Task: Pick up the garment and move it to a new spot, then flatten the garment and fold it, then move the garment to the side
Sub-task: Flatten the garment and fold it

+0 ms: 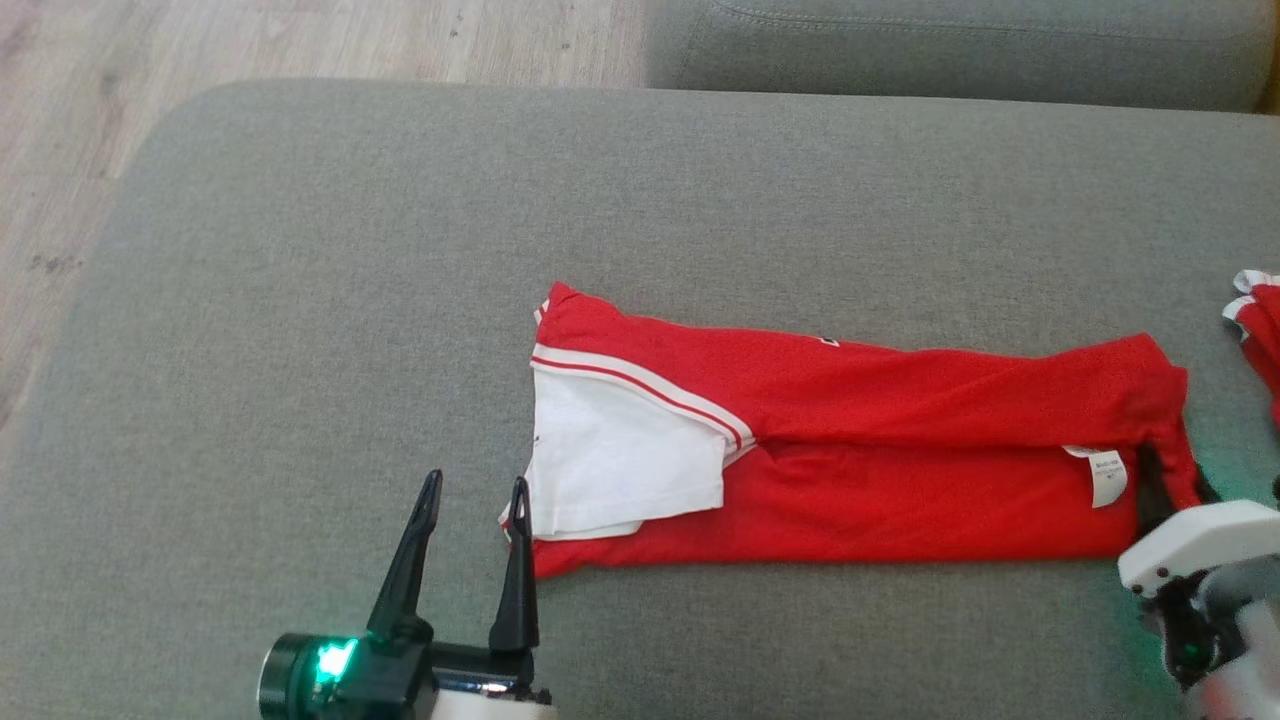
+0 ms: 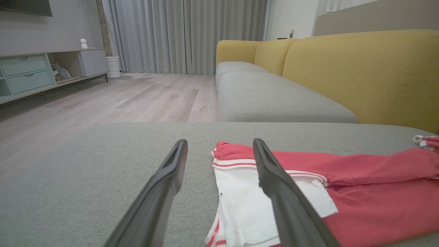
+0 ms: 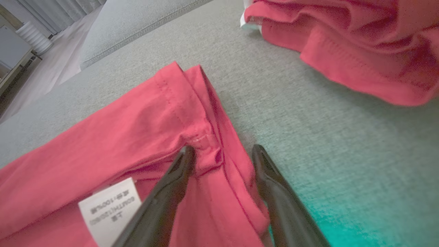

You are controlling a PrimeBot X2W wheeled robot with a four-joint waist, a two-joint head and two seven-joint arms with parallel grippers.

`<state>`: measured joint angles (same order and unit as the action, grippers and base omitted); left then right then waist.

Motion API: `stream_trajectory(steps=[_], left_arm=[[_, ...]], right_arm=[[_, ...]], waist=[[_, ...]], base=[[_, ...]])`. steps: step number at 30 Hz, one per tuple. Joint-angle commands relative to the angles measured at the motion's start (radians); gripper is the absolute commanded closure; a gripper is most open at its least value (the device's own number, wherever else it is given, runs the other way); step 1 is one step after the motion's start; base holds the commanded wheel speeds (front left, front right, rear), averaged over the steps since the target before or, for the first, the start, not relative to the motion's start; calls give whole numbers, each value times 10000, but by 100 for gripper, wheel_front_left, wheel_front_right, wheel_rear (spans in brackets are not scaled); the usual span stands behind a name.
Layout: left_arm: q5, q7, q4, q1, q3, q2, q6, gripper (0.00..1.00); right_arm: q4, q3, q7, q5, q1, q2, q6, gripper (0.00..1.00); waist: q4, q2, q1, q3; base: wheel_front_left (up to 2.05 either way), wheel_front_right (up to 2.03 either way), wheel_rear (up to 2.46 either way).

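Broadly, we work on a grey sofa seat (image 1: 300, 300), where the red-and-white shirt (image 1: 900, 420) lies mid-seat, folded lengthwise into a long band; another red garment (image 1: 1262, 330) sits apart at the seat's right edge. Light, limp and floppy, we judge, the shirt wants only its hem end pinched. Our left tool (image 1: 476, 480) stands spread and empty beside the white sleeve (image 1: 620, 460); our right tool (image 3: 223, 151) straddles the hem corner (image 3: 202, 137) near the care label (image 3: 109, 212), not yet clenched.
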<state>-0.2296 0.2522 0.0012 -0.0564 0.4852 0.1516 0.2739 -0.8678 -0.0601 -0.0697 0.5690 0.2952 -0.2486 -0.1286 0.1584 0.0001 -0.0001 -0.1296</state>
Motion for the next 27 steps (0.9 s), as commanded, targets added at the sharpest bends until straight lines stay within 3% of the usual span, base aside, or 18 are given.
stream_trajectory(steps=[1,7,15,18,23,24,27], left_arm=[[107,94,-269,133,-395,-93,-31,0],[462,95,-427,-231,-1092,-402,-306,0],[862,95,-412,-286,-1635,-611,-831,0],[949,95,-432,-288,-1776,-692,-960,0],[1030,95,-363,-323,-1866,-819,-1172,0],[1017,95,-313,-296,-1871,-866,-1261,0],[1019,95,-225,-223,-1836,-933,-1422,0]], right_arm=[[9,310,250,-44,-18,206,-21,100],[950,133,-5,-35,-316,179,-21,100],[2690,-536,766,13,-264,-1538,-21,100],[3944,-762,1355,322,-292,-1747,-21,100],[6809,-564,2656,1613,-654,-641,-21,100],[7851,-267,3168,2012,-898,93,-21,100],[9015,533,3974,2082,-1243,1520,-21,100]], waist=[[-13,-1,1,22],[-368,-1,1,86],[-911,-1,1,34],[-998,-1,1,16],[-970,-1,1,6],[-887,-1,1,-1],[-649,-1,1,-25]], base=[[0,0,0],[0,0,0],[0,0,0],[0,0,0],[0,0,0],[0,0,0],[0,0,0]])
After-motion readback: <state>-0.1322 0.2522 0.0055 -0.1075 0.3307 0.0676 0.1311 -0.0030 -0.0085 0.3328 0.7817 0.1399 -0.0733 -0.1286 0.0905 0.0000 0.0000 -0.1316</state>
